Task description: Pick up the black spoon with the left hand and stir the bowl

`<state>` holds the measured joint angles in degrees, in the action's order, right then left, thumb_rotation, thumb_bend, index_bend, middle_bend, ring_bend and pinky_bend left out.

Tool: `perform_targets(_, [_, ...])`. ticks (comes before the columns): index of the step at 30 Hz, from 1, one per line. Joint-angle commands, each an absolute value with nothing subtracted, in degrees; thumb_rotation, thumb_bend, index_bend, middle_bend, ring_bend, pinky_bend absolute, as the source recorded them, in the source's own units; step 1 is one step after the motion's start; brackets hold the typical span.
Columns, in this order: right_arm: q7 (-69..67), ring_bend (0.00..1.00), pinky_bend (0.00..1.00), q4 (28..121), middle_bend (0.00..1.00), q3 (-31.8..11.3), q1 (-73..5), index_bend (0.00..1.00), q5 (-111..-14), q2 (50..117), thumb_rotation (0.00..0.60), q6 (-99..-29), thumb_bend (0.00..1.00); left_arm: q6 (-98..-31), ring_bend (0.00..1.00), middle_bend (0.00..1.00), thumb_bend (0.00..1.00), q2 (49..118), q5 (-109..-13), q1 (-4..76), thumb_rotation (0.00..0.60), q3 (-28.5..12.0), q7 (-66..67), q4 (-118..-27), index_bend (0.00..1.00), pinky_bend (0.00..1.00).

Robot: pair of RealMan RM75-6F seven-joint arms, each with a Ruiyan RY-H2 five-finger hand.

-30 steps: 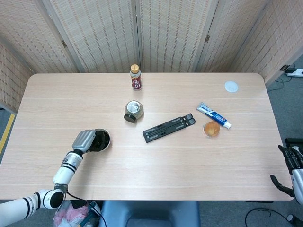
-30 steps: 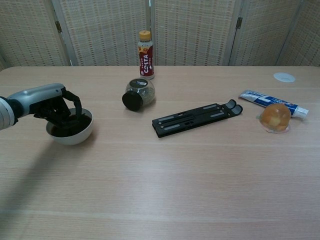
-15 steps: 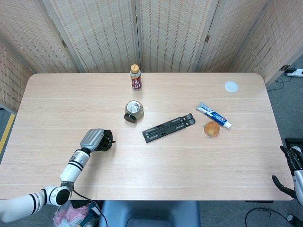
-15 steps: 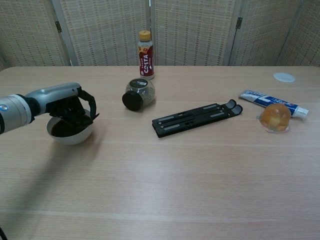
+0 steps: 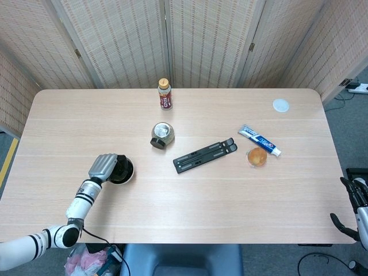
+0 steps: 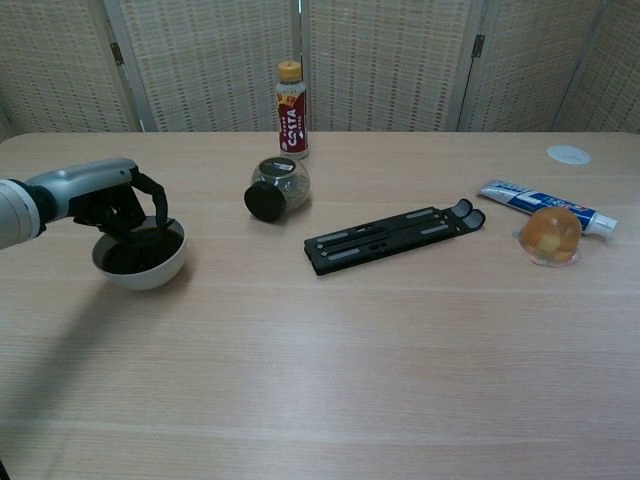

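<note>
Just round white bowl, dark inside

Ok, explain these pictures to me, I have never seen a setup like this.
This is a two-armed robot at a wooden table. One picture looks down from its head, the other forward from its chest. The left robot hand hangs over a white bowl, fingers curled down into it; a black spoon is presumably in its grasp, but I cannot make it out. The right robot hand waits off the table's edge. Also lying there: a drink bottle, a tipped jar, a black folding stand, a toothpaste tube and an orange jelly cup.
</note>
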<state>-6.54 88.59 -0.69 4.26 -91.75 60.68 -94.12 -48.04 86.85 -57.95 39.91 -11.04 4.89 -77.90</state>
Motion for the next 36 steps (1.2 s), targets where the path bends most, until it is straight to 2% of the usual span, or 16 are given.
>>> perform_targets(1, [-6.6,0.12,0.09,88.6,0.16,-0.7,4.3,0.02,-91.8,60.7,0.600,-94.1,0.19,-48.0,0.84,0.96,0.49,86.1,-58.0,39.6,0.600,-10.4,5.4,-79.1,0.71,0.98])
perform_targets(10, [-6.6,0.12,0.09,88.6,0.16,-0.7,4.5,0.02,-91.8,60.6,0.600,-94.5,0.19,-48.0,0.84,0.96,0.49,87.1,-58.9,40.6,0.600,-10.1,6.8,-81.2,0.71,0.98])
perform_targets(22, [-6.9,0.12,0.09,88.3,0.16,-0.9,4.3,0.02,-91.5,60.8,0.600,-94.1,0.19,-48.2,0.84,0.96,0.49,91.0,-56.1,42.6,0.600,-12.4,7.4,-75.8,0.71,0.98])
perform_targets(36, [-7.2,0.12,0.09,87.9,0.16,-0.9,3.8,0.02,-91.6,61.1,0.600,-93.5,0.19,-48.9,0.84,0.96,0.49,86.6,-57.8,40.2,0.600,-9.9,7.1,-80.5,0.71,0.98])
